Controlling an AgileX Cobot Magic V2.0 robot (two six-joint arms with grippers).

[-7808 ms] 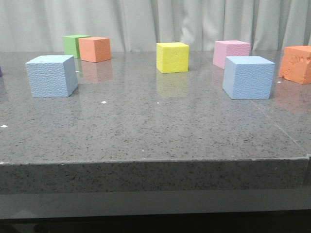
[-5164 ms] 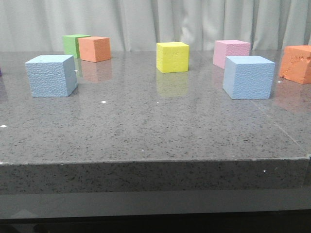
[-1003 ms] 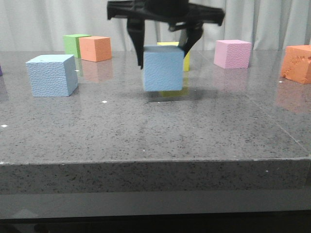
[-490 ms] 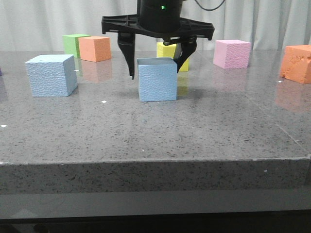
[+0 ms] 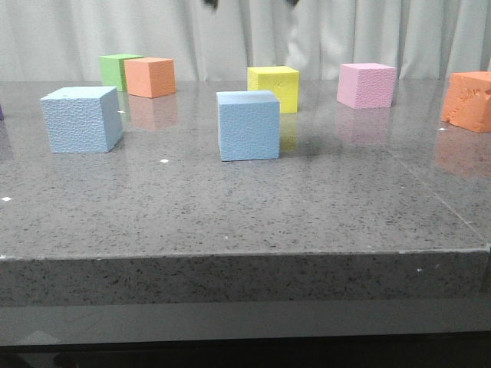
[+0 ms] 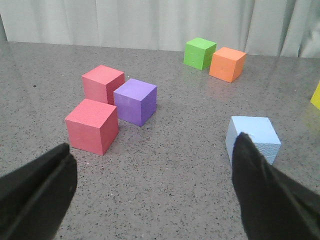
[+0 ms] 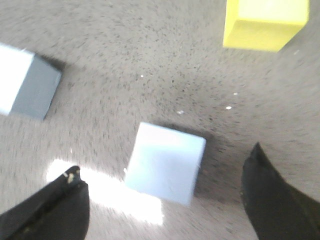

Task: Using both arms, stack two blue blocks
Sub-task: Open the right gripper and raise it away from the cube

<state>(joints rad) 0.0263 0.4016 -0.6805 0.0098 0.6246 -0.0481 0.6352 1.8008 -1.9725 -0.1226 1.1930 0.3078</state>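
One blue block [image 5: 80,119] rests on the table's left side. The other blue block [image 5: 248,125] sits on the table at the centre, just in front of the yellow cube [image 5: 273,88]. My right gripper [image 7: 165,160] hangs open high above this centre block [image 7: 165,162], clear of it, and only its dark fingertips [image 5: 209,4] show at the front view's upper edge. My left gripper [image 6: 153,141] is open over bare table, with the left blue block [image 6: 252,137] just beyond one finger [image 6: 265,195]. The right wrist view is blurred.
A pink cube [image 5: 367,84] and an orange cube [image 5: 468,101] stand at the right, a green cube [image 5: 116,70] and another orange cube [image 5: 149,77] at the back left. Two red cubes [image 6: 92,125] and a purple cube [image 6: 135,100] lie by the left arm.
The right gripper carried the right-hand blue block to the table's centre, set it down, opened, and has now risen almost out of the front view. The block stays put.
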